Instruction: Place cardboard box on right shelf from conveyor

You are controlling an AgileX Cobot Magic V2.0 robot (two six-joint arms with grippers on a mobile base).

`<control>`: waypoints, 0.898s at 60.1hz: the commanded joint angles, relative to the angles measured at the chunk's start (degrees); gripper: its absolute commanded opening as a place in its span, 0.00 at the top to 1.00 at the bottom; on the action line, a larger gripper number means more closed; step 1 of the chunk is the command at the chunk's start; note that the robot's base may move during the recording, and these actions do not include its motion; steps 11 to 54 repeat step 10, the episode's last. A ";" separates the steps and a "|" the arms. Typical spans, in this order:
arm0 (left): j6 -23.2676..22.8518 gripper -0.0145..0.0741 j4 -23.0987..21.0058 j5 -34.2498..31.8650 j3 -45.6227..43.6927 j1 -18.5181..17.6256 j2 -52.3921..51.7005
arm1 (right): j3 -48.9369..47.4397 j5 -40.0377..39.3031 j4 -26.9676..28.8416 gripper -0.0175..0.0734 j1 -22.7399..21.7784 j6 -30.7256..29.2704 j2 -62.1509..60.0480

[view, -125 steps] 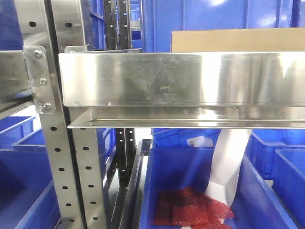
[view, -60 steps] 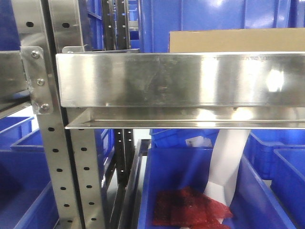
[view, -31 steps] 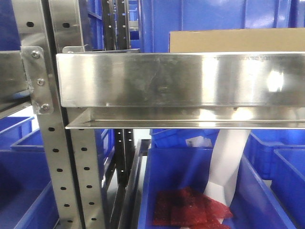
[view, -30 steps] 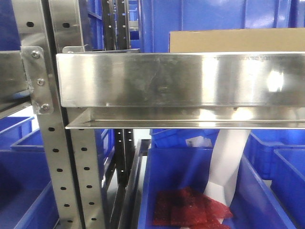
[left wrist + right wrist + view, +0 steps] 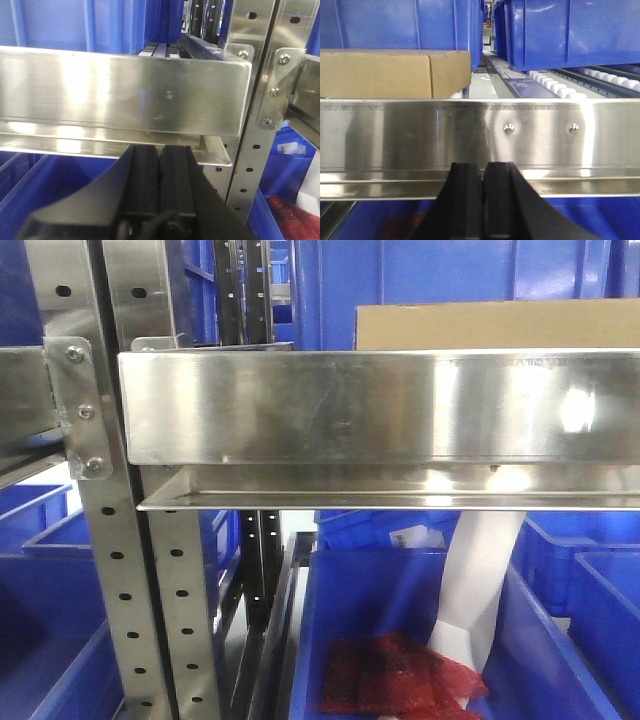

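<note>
Behind the tall steel lip of the right shelf (image 5: 380,405) lies the cardboard box (image 5: 395,73), resting on it, free of both arms. Left hand (image 5: 160,165) and right hand (image 5: 482,182) are closed, empty, just below the lip.

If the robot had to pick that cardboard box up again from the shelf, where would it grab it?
Probably from above, pinching the cardboard box across its narrow width near the exposed end corner. The right shelf has a tall steel lip hiding the box's lower front, so a straight frontal approach looks blocked. Both the left gripper and right gripper sit closed below that lip.
</note>
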 commanded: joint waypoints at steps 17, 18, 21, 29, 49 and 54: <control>0.01 0.97 -0.34 -4.87 0.47 0.09 -0.83 | -0.26 -5.41 0.09 0.76 -0.16 -0.38 -1.15; 0.01 0.97 -0.34 -4.87 0.47 0.09 -0.83 | -0.26 -5.41 0.09 0.76 -0.16 -0.38 -1.15; 0.01 0.97 -0.34 -4.87 0.47 0.09 -0.83 | -0.26 -5.41 0.09 0.76 -0.16 -0.38 -1.15; 0.01 0.97 -0.34 -4.87 0.47 0.09 -0.83 | -0.26 -5.41 0.09 0.76 -0.16 -0.38 -1.15; 0.01 0.97 -0.34 -4.87 0.47 0.09 -0.83 | -0.26 -5.41 0.09 0.76 -0.16 -0.38 -1.15; 0.01 0.97 -0.34 -4.87 0.47 0.09 -0.83 | -0.26 -5.41 0.09 0.76 -0.16 -0.38 -1.15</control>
